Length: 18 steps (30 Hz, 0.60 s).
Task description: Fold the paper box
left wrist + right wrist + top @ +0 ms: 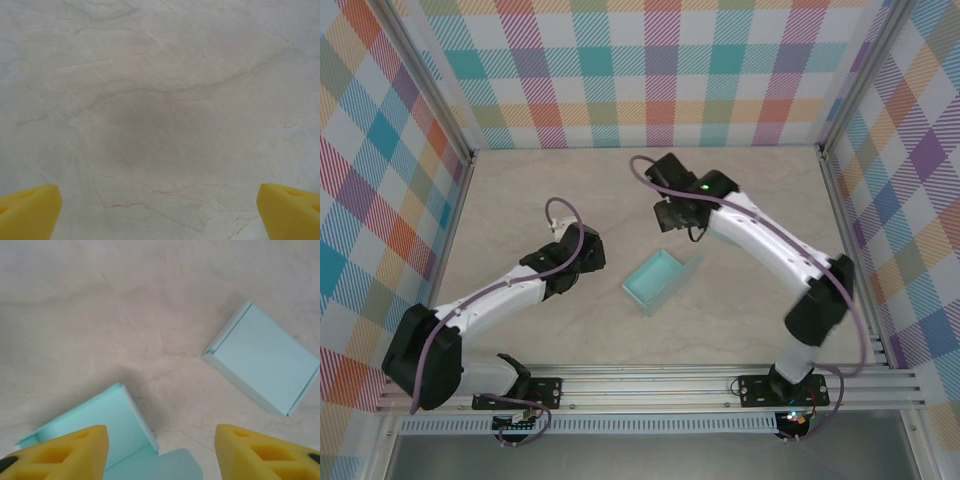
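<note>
A pale teal paper box (660, 280) lies open-side up at mid-table, with one flap (692, 265) sticking out on its right. In the right wrist view this box (95, 422) has an upright wall, and its flap (167, 467) stands up at a slant. A second teal box (265, 360), already folded shut, lies apart at the right. My right gripper (162, 455) (672, 215) hovers open just behind the box, holding nothing. My left gripper (159, 215) (588, 250) is open over bare table, left of the box.
The marbled beige tabletop (520, 200) is fenced by checkered walls and metal posts (835, 190) on three sides. An aluminium rail (660, 385) with the arm bases runs along the near edge.
</note>
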Each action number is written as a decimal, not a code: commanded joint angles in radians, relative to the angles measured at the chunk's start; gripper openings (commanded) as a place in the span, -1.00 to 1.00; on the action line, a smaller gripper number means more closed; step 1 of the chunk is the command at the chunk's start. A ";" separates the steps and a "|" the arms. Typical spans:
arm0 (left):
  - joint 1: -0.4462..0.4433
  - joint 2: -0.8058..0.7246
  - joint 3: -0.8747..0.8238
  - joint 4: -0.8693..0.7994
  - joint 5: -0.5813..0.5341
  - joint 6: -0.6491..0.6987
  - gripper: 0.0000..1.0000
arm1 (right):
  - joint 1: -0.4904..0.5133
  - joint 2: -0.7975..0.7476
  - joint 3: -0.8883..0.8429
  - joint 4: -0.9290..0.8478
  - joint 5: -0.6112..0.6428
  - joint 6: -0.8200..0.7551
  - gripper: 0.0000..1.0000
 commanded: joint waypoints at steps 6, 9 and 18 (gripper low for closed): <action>0.014 0.206 0.089 0.103 0.141 0.073 0.99 | -0.032 -0.421 -0.422 0.126 -0.021 0.218 -0.08; 0.013 0.270 0.101 0.121 0.166 0.074 0.92 | -0.064 -0.527 -0.619 0.192 -0.104 0.327 -0.20; 0.001 0.305 0.048 0.145 0.248 0.059 0.63 | -0.095 -0.560 -1.137 0.745 -0.463 0.602 -0.47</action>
